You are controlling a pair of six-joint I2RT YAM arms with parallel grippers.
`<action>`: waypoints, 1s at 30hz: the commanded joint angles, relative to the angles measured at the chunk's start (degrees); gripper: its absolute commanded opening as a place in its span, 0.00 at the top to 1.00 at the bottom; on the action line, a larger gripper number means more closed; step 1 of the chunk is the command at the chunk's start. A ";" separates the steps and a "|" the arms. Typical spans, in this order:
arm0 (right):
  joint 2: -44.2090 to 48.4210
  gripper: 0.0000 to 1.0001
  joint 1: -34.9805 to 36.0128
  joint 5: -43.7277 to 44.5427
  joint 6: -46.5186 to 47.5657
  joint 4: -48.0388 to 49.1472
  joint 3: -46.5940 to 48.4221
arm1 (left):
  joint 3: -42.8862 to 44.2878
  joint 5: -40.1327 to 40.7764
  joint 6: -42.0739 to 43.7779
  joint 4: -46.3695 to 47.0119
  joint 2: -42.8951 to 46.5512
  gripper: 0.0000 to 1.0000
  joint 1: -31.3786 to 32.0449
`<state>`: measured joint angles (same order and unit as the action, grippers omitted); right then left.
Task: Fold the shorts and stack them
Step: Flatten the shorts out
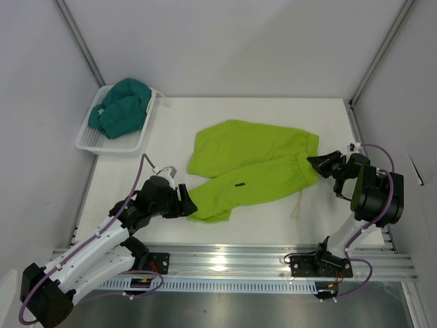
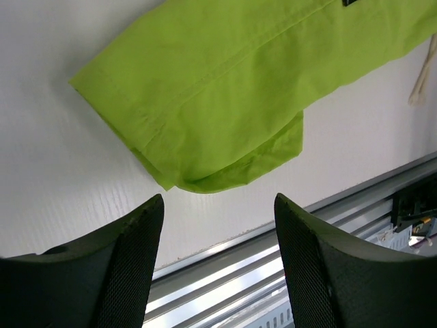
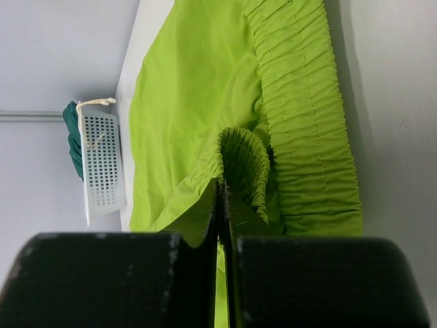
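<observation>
Right wrist: teal shorts (image 3: pixel 70 137) in basket (image 3: pixel 102 164)

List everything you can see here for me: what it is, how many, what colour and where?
green shorts: one, lime green, spread out mid-table
teal shorts: one, dark teal, bundled in the basket
basket: one, white mesh, far left corner of the table
cord: one, cream, lying below the green shorts' waistband
table: one, white
rail: one, silver, along the near edge
left gripper: one, black, open, just short of the green shorts' leg hem
right gripper: one, black, shut on the green shorts' waistband
</observation>
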<state>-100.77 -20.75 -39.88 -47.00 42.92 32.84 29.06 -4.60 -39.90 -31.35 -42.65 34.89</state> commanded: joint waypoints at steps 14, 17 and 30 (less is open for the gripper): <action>-1.62 1.00 -0.25 -1.43 -1.86 7.00 -0.58 | -7.26 10.22 -5.63 13.51 -3.48 0.33 -0.62; -1.71 1.00 -0.25 -1.78 -2.13 7.71 -0.67 | -7.79 11.19 -5.36 15.70 -4.46 0.35 -0.97; -2.24 1.00 -0.60 -2.40 -2.65 8.50 -0.76 | -11.57 7.42 -8.17 26.33 -9.28 0.49 -2.46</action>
<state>-102.54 -20.88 -41.47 -49.54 48.29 32.34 18.33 4.19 -46.15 -10.81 -50.46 33.28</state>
